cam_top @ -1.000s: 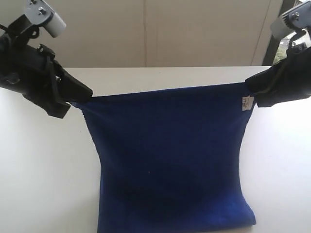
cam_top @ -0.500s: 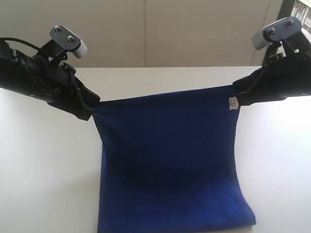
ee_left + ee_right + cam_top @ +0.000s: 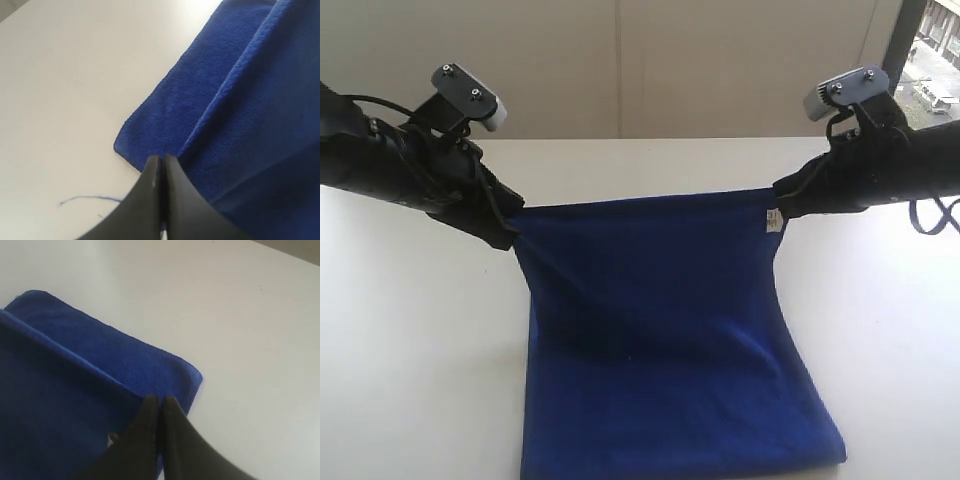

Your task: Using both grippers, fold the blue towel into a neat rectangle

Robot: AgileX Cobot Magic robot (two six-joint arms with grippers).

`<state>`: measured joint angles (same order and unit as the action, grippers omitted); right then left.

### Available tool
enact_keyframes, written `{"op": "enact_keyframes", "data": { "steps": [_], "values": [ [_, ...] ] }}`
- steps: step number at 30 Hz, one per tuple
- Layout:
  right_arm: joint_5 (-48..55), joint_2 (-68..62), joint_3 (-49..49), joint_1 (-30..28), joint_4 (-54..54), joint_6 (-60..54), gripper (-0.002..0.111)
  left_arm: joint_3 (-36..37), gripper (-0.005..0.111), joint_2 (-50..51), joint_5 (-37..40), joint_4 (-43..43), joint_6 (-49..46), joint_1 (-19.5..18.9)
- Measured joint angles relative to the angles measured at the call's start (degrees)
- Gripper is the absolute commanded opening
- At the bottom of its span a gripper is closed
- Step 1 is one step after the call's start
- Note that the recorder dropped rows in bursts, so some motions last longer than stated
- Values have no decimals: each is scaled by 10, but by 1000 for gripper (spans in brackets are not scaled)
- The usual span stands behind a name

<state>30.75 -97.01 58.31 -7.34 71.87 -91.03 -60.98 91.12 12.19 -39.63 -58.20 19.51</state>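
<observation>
Blue towel (image 3: 660,330) is mid-table, approx. centred betw. the two arms. Its near part lies flat on the white table (image 3: 410,380). Its far edge is held up off the surface, stretched betw. both grippers.

Colour: deep royal blue, soft napped pile, no pattern. The raised edge runs nearly straight w/ a slight sag and sits a bit higher on the right side. The cloth slopes down from that edge to the table. It's narrower at the top and flares out toward the near right corner, which looks rounded and plump. Soft creases fan down from the left corner. Small white tag (image 3: 772,220) sits at the top right corner.

Left gripper (image 3: 510,232): fingers (image 3: 150,185) pressed together, pinching the towel's top left corner. In the left wrist view the raised layer w/ its stitched hem hangs over a lower layer that lies flat on the table. A loose blue thread (image 3: 90,199) lies on the table just beside the towel.

Right gripper (image 3: 782,205): fingers (image 3: 172,425) also pressed together, pinching the top right corner, w/ the tag just beside them. The right wrist view shows the same two layers, and the lower one's rounded corner lies flat on the table.
</observation>
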Motion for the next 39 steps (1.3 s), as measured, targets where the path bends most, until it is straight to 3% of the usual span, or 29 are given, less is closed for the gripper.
{"op": "enact_keyframes", "data": {
  "steps": [20, 39],
  "values": [
    [-15, -12, 8, 23, 10, -14, 0, 0, 0, 70, -99, 5, -5, 13],
    [-45, 110, -77, 29, -37, 33, 0, 0, 0, 70, -39, -6, -5, 18]
  ]
}}
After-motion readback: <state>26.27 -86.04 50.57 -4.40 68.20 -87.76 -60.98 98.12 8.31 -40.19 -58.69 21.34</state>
